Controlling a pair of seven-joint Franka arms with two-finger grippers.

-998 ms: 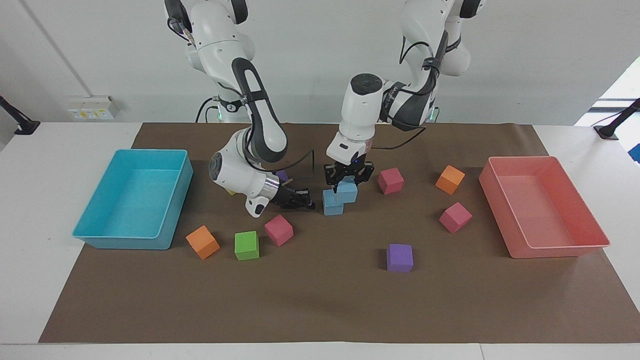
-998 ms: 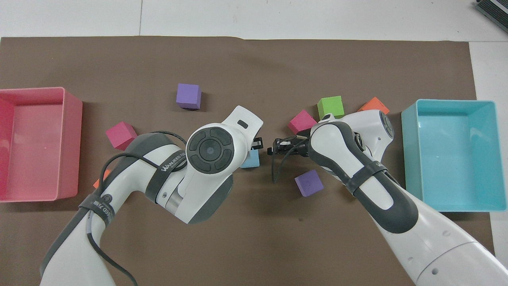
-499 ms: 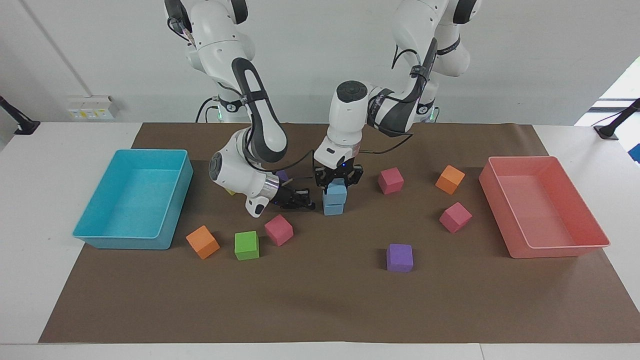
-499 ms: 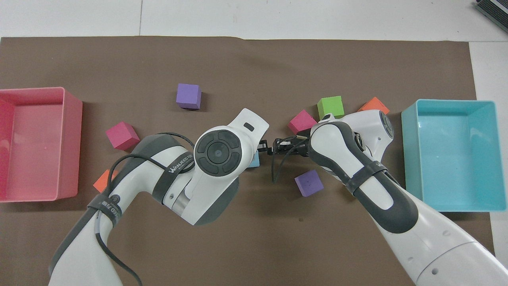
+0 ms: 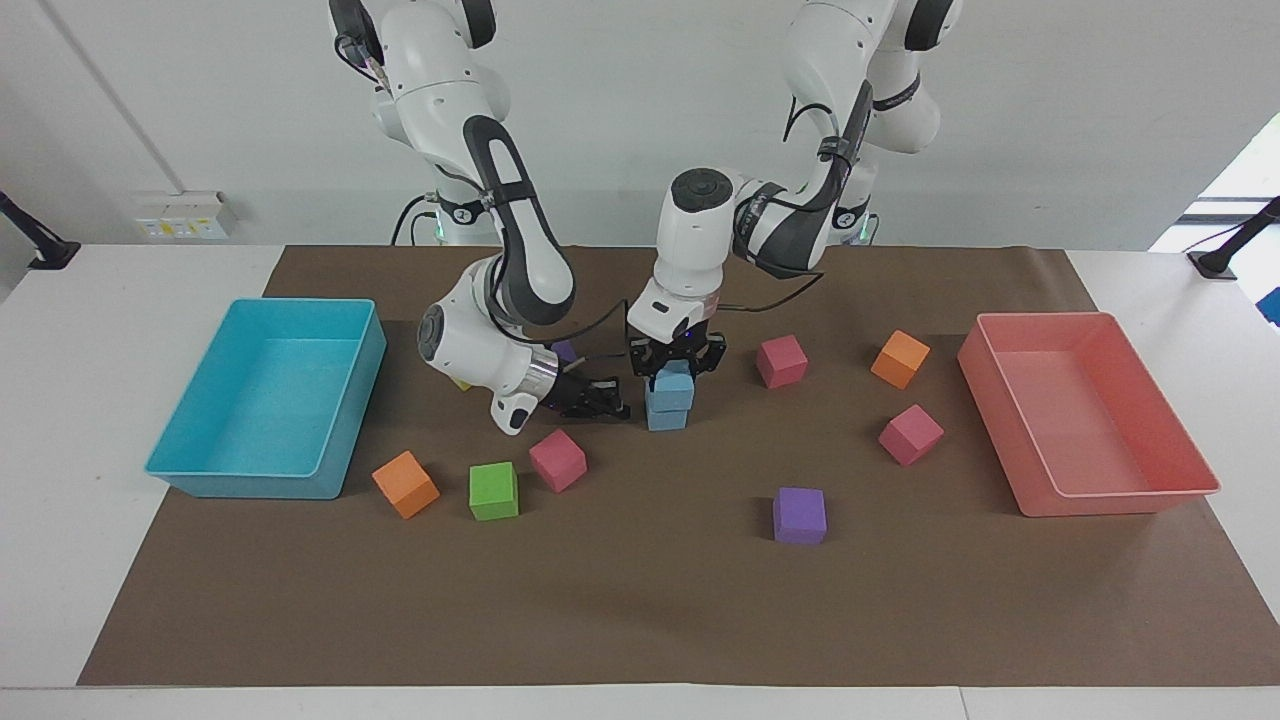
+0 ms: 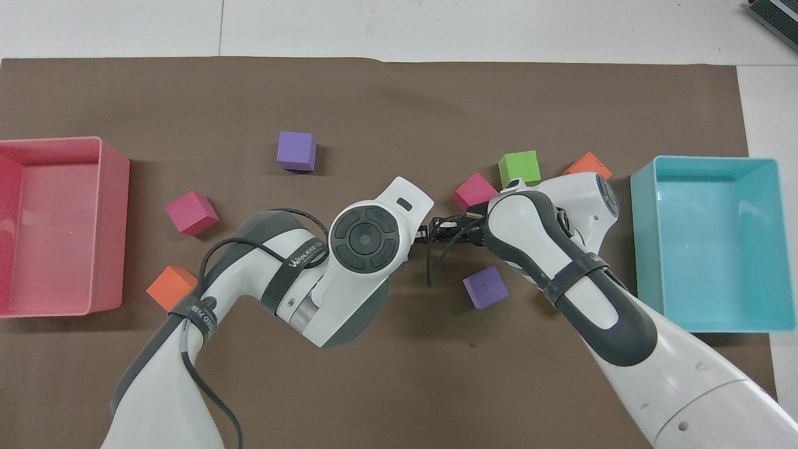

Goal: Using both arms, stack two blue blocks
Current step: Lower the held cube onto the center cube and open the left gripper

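Note:
The two blue blocks stand stacked mid-table: the upper blue block (image 5: 674,388) rests on the lower blue block (image 5: 667,416). My left gripper (image 5: 676,364) comes straight down on the stack and is shut on the upper block. My right gripper (image 5: 606,400) is open and empty, low over the mat beside the lower block, toward the right arm's end. In the overhead view the left arm's wrist (image 6: 366,237) hides both blocks, and the right gripper (image 6: 438,229) points at them.
A turquoise tray (image 5: 250,482) stands at the right arm's end and a pink tray (image 5: 1100,497) at the left arm's end. Loose cubes lie around: pink (image 5: 557,460), green (image 5: 494,490), orange (image 5: 405,484), purple (image 5: 799,515), pink (image 5: 910,434), orange (image 5: 899,358), pink (image 5: 781,361), purple.
My left gripper carried the upper blue block toward the right arm's end and lowered it squarely onto the lower block. My right gripper has stayed put.

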